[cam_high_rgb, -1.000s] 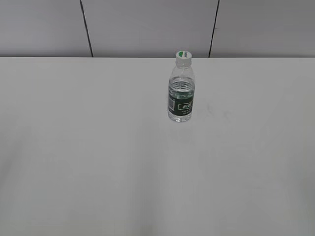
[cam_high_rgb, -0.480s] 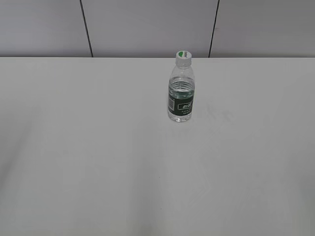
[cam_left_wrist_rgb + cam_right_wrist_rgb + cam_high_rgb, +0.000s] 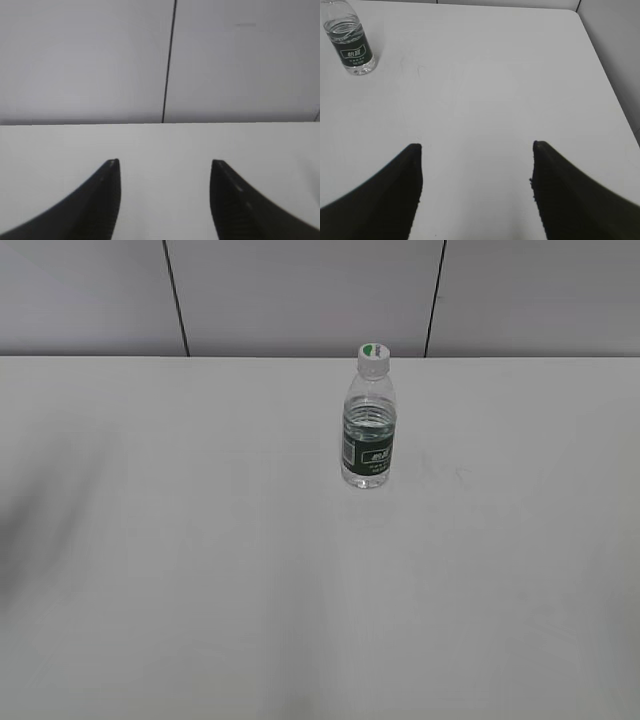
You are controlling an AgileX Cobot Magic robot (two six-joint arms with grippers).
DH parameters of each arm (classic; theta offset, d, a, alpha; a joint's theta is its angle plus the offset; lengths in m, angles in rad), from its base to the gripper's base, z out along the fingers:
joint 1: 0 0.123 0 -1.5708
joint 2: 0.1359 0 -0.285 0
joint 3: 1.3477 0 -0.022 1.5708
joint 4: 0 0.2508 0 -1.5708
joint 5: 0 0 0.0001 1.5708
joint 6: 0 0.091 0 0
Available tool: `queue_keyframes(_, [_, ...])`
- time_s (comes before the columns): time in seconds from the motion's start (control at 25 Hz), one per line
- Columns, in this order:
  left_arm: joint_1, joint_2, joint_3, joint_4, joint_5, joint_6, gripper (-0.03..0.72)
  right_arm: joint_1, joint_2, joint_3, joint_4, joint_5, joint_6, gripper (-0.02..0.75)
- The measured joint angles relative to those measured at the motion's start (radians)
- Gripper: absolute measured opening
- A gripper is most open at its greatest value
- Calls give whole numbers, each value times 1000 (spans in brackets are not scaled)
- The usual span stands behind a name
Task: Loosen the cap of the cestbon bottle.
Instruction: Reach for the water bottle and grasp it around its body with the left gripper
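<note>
The cestbon bottle (image 3: 368, 430) stands upright on the white table, right of centre and towards the back. Its white cap (image 3: 372, 356) with a green mark is on top. The bottle also shows at the top left of the right wrist view (image 3: 350, 42), its cap cut off by the frame edge. My right gripper (image 3: 476, 146) is open and empty, well short of the bottle and to its right. My left gripper (image 3: 165, 161) is open and empty over bare table, facing the back wall. Neither gripper shows in the exterior view.
The white table (image 3: 200, 540) spreads wide around the bottle. A grey panelled wall (image 3: 300, 295) stands behind its far edge. The table's right edge (image 3: 605, 75) shows in the right wrist view. A faint shadow lies at the exterior view's left (image 3: 40, 520).
The bottle has not moved. The shadow on the left of the table has grown darker and spread.
</note>
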Motion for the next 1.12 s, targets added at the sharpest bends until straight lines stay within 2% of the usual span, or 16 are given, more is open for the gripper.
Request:
queue_keyframes(0.16, [-54, 158, 0, 26, -119, 0, 423, 0, 0, 0, 0, 0, 0, 522])
queue_keyframes(0.28, [-59, 279, -1, 36, -257, 0, 421, 0, 0, 0, 0, 0, 0, 522])
queue_keyframes(0.36, [-60, 360, -1, 86, -346, 0, 421, 0, 0, 0, 0, 0, 0, 522])
queue_keyframes(0.56, [-60, 540, -1, 304, -566, -35, 420, 0, 0, 0, 0, 0, 0, 522])
queue_keyframes(0.76, [-60, 728, -30, 464, -695, -93, 420, 0, 0, 0, 0, 0, 0, 522])
queue_keyframes(1.12, [-61, 998, -292, 929, -750, -349, 419, 0, 0, 0, 0, 0, 0, 522])
